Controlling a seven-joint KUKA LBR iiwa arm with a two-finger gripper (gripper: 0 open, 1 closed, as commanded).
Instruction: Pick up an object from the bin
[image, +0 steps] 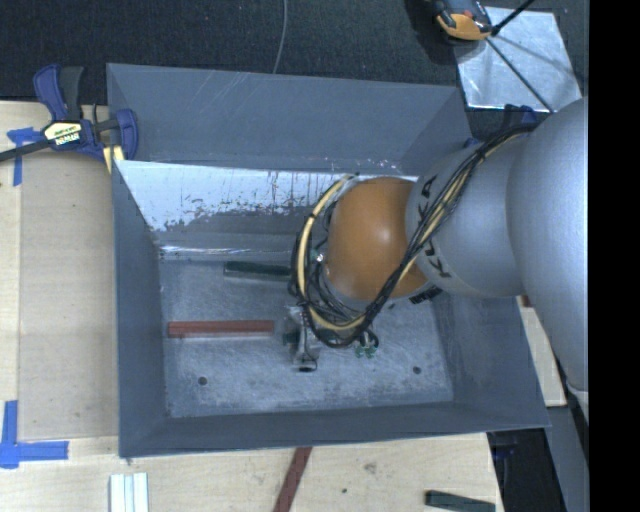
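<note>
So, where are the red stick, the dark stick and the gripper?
red stick (220, 327): camera view, middle of its length.
dark stick (255, 269): camera view, middle of its visible part.
gripper (305, 357): camera view, its lower end.

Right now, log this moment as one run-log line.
tool low over bin floor | at the centre-side end of red-brown rod | dark rod farther back, apart | hold unconfirmed

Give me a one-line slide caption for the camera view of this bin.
Gripper low in the grey bin beside one end of a reddish-brown stick, a dark pen-like thing lying near the back wall.
</note>
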